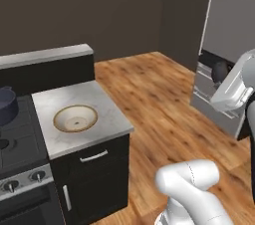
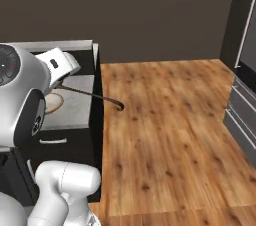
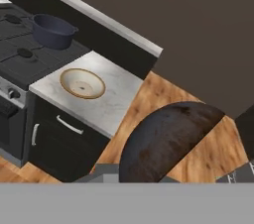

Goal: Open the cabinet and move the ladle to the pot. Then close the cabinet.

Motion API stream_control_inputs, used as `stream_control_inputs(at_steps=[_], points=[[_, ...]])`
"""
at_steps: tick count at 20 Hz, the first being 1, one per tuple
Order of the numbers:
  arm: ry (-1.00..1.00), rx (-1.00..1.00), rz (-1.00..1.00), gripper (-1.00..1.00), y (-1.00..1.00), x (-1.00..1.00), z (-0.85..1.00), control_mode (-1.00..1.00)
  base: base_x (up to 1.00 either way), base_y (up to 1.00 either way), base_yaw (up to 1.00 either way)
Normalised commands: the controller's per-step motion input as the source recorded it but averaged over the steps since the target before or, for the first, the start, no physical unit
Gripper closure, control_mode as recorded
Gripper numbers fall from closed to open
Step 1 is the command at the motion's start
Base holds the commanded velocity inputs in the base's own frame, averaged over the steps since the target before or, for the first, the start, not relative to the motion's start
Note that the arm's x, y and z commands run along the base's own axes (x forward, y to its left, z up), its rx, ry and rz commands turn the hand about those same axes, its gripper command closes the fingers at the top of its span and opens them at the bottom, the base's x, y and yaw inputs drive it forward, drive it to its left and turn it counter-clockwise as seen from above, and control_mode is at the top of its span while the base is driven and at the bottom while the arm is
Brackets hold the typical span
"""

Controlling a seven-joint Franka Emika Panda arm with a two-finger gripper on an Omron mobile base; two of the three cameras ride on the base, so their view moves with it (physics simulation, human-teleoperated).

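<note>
While the fingers were clamped shut on the ladle (image 2: 95, 95), its thin dark handle ran out from the hand over the counter's edge and above the wood floor (image 2: 165, 135) in the right base view, the curved end pointing away from the arm. Hand view had the ladle's round brownish bowl (image 3: 166, 141) big and close at the bottom, hanging over the floor just off the counter (image 3: 116, 94) corner. Fingertips themselves showed on either side of the bowl there.

Pot (image 3: 52, 30), dark blue-grey with side loop handles, sat on the black stove (image 3: 20, 54), well apart from the ladle. Left base view caught just the pot's edge (image 1: 7, 104) at the left border. Cream bowl with tan rim (image 1: 75, 118) sat on the marble counter (image 1: 107, 114) beside the stove, between pot and ladle in the hand view. Lower black cabinet (image 1: 94, 179) with a short silver handle sat under the counter, closed.

Stainless appliance with drawers (image 1: 219, 94) stood at the right of the left base view, across the floor. Dark wall (image 1: 79, 5) behind.
</note>
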Motion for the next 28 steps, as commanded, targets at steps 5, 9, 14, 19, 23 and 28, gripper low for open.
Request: stream_control_inputs(at_steps=[5, 9, 14, 19, 23, 28], points=[[0.0, 0.0, 0.0, 1.0, 0.0, 0.0, 0.0, 1.0, -0.17, 0.22, 0.33], [0.0, 0.0, 0.0, 1.0, 0.0, 0.0, 0.0, 1.0, -0.1, 0.27, 0.32], [0.0, 0.0, 0.0, 1.0, 0.0, 0.0, 0.0, 1.0, -0.03, 0.37, 0.25], [0.0, 0.0, 0.0, 1.0, 0.0, 0.0, 0.0, 1.0, 0.0, 0.41, 0.21], [0.0, 0.0, 0.0, 1.0, 0.0, 0.0, 0.0, 1.0, 0.0, 0.44, 0.2], [0.0, 0.0, 0.0, 1.0, 0.0, 0.0, 0.0, 1.0, 0.02, 0.35, 0.17]])
